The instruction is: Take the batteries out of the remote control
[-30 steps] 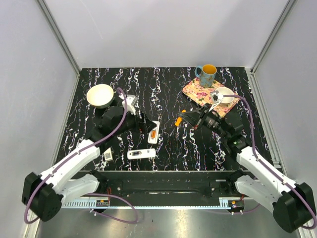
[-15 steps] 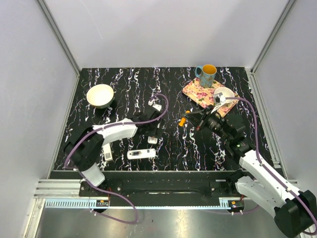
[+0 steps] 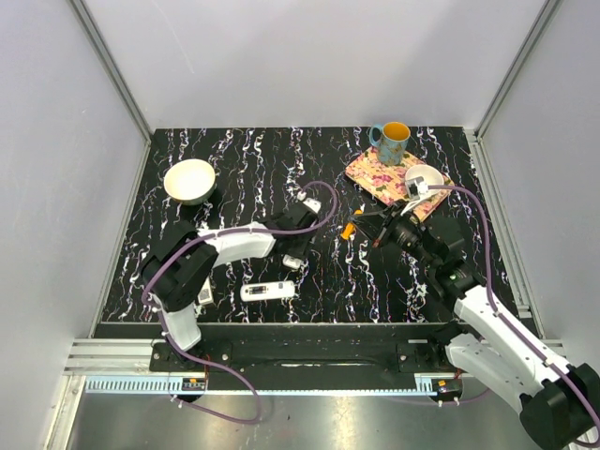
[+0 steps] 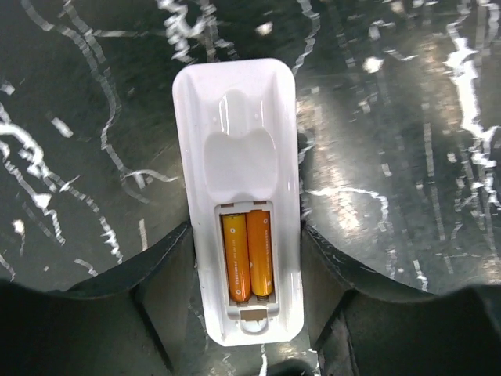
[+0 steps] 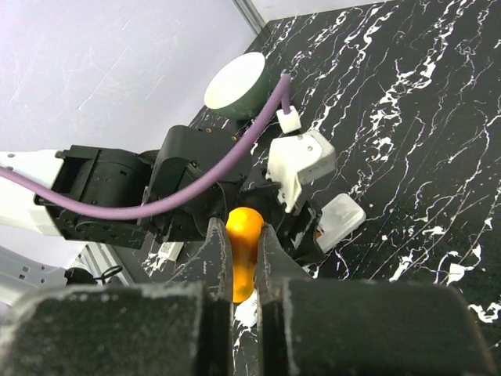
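Orange-handled screwdriver still pinched by right gripper [image 5: 243,244]; white plastic remote [image 4: 239,157] with 2 batteries clamped by left gripper [image 4: 244,235], since shifted slightly right.

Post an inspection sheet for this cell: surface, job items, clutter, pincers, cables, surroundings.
Surface: black marbled table, nothing spilled seen.
Job's things: open remote with two orange batteries inside; orange-handled screwdriver in the right pincer; second remote near the front edge.
Clutter: bowl, mug, floral pad, white cup; small white item by the left arm, unclear.
Pincers: left pincer straddles the open remote, grip unclear; right pincer shut on the screwdriver.
Cables: purple cables along both arms, no snag seen.
Surroundings: grey walls, metal frame; nothing else seen.
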